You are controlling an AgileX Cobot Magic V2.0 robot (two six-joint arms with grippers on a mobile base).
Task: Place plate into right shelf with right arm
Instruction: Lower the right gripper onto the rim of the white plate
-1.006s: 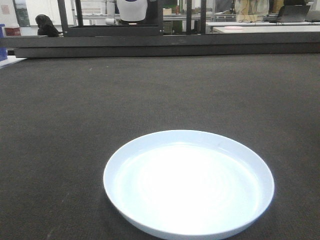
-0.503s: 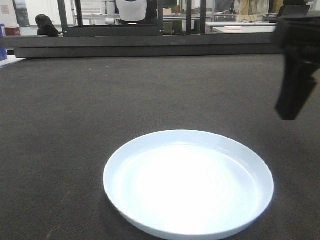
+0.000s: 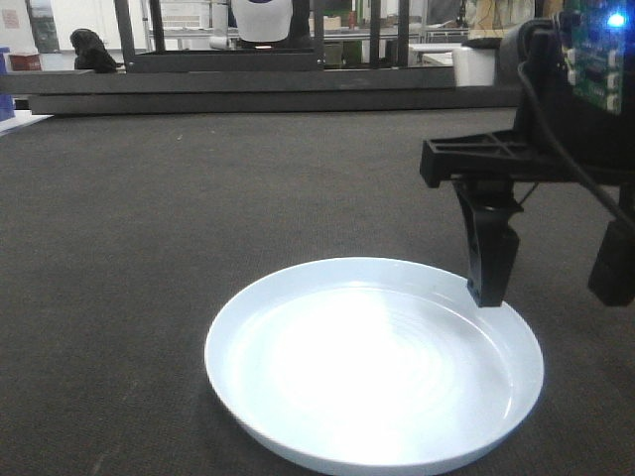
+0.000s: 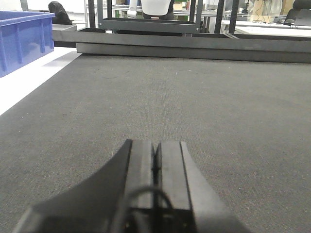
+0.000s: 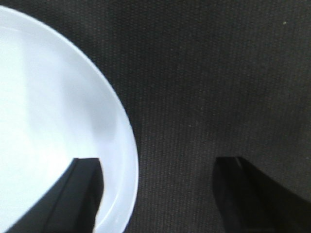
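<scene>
A broad worktop [image 3: 149, 248] covered in dark grey, finely woven matting fills the scene, with dark metal frames [image 3: 228, 59] and lab clutter along its far edge. At the far left, in the left wrist view, a blue plastic bin [image 4: 24, 39] with ribbed walls stands on a pale strip beside the mat. The left gripper [image 4: 155, 145] points level, well above bare matting, its flat black fingers [image 4: 141, 165] pressed together with nothing between them.

Right of centre, the round, glossy white shallow plate [image 3: 375, 367] with a low raised rim lies flat on the mat at the near edge. At its right side the right gripper [image 3: 549, 295] hangs with its black, tapering fingers [image 5: 82, 194] spread wide. They straddle the rim, one over the plate's inner slope and the other over the mat outside. Whether either tip touches, I cannot tell. The right shelf is not identifiable in these views.

The plate looks stiff, smooth and probably slippery, and it may chip if dropped. Its weight cannot be judged. The rim is the sensible hold, pinched between the inner slope and the outer lip. Because that lip is low and sits close to the mat, the outer finger likely has little to catch, so a firm, square squeeze seems needed.
</scene>
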